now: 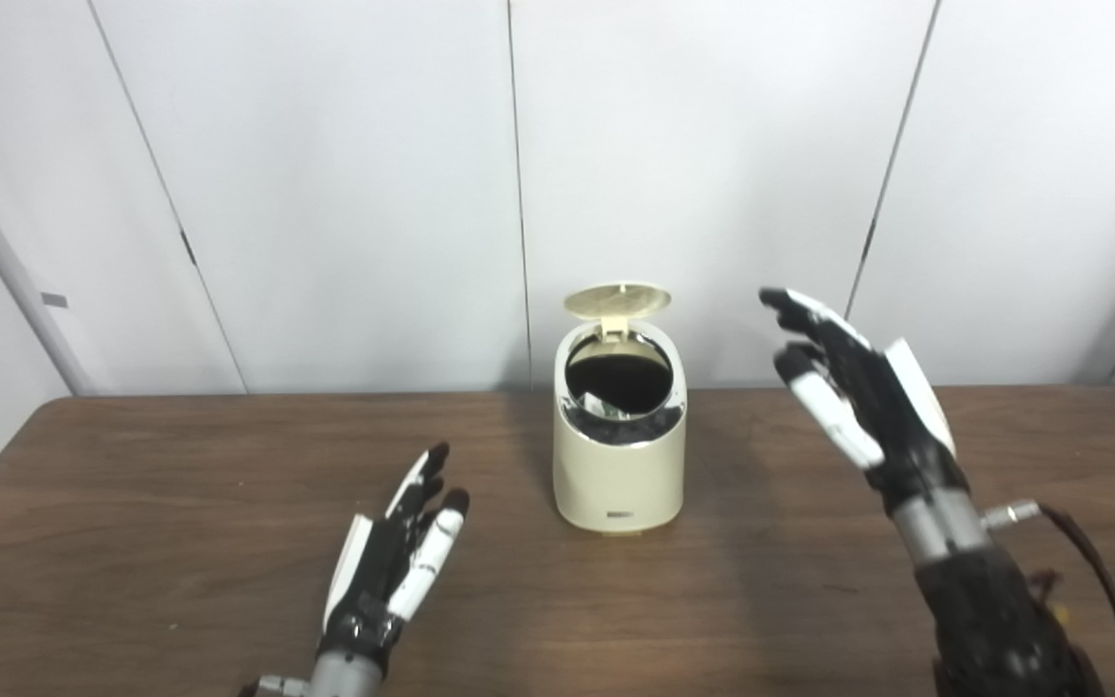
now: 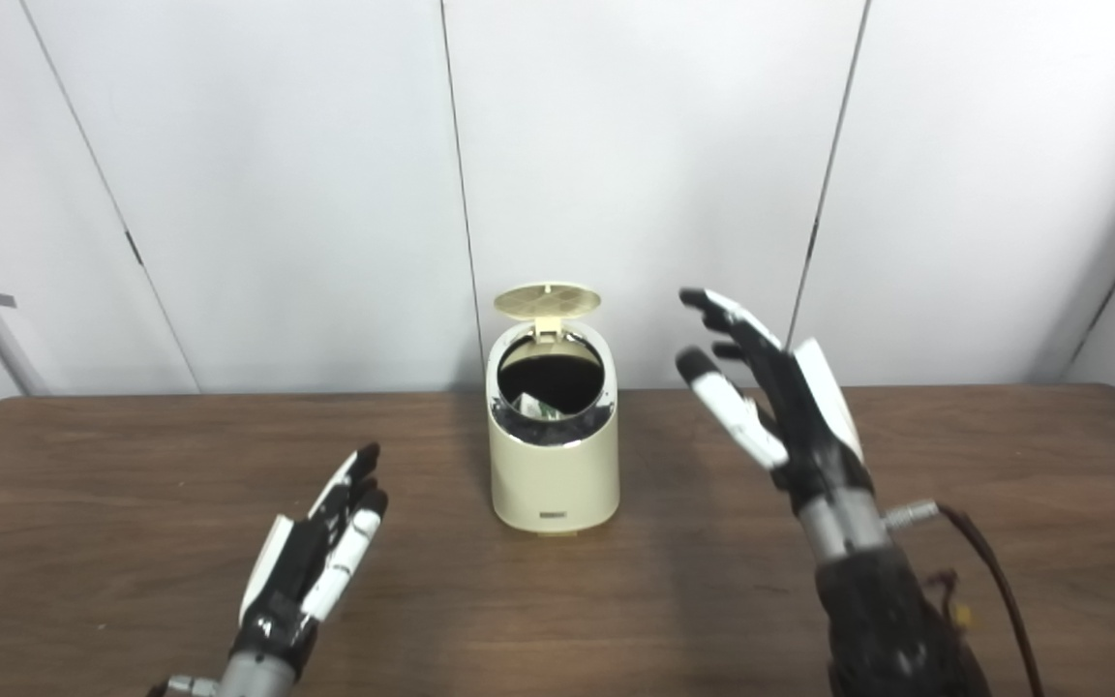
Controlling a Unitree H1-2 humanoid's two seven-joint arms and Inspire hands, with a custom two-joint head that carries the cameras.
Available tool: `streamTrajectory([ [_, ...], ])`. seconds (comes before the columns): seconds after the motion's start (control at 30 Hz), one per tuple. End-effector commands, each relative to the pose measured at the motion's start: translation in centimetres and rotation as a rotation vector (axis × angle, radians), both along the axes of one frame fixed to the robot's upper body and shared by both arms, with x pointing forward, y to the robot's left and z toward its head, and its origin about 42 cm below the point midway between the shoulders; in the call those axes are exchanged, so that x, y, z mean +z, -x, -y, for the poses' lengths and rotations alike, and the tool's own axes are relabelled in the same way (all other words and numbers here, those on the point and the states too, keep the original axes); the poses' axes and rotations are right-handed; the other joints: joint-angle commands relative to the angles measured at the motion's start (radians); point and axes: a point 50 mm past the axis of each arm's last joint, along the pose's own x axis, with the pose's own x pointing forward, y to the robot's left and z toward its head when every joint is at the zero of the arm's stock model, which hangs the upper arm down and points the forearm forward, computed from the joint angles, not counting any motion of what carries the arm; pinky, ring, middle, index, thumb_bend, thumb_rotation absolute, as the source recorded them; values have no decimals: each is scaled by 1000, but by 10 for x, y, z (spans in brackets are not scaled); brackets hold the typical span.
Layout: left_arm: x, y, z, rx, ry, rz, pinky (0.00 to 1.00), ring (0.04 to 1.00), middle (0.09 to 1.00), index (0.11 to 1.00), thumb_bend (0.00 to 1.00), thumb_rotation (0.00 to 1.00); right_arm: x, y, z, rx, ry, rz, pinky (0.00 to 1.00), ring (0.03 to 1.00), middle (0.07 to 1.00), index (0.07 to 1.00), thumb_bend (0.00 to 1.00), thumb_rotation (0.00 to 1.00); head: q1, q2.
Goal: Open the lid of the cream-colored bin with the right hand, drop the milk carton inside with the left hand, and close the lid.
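So the dark brown wood-grain table [image 1: 180, 484] is mostly bare, and the small cream-colored plastic bin with the shiny chrome rim [image 1: 618, 474] stands near its back edge, roughly between the two arms. Its round flip lid [image 1: 617, 299] is tipped all the way up and back on the hinge. Looking down into the opening, there's something pale with a bit of green lying in there, which I'd guess is the white milk carton [image 1: 602, 404] (too dark and small to be sure). No carton anywhere on the table.

So my read: opening and dropping are done, only closing the lid is left. That calls for the right hand to travel left and up over the raised lid, then push it forward and down till it seats, gently, since the bin looks light enough to tip or slide.

The black-and-white right hand [image 1: 853, 387] is raised to the right of the bin, clearly apart from it, fingers spread, holding nothing. The left hand [image 1: 403, 542] sits low near the table, fingers extended, also empty
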Motion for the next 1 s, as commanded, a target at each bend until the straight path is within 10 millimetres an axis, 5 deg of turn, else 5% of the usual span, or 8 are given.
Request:
streamTrajectory([
  [0.0,12,-5,2,-1,8,63,963,990,998,1000,546,860,31,-7,-9,24,6,94,777,876,902,845,573,977,-1,2],
  [0.47,2,2,-1,20,37,8,954,951,993,1000,559,858,71,-48,-44,55,237,112,795,885,907,875,492,998,7,-4],
  [0.73,3,2,3,14,41,11,939,945,988,1000,579,858,75,-66,-57,106,362,110,899,933,898,871,512,990,16,-4],
  [0.97,5,2,6,14,21,15,932,931,980,1000,569,872,69,-66,-62,123,463,108,867,933,901,869,572,953,20,-4],
])
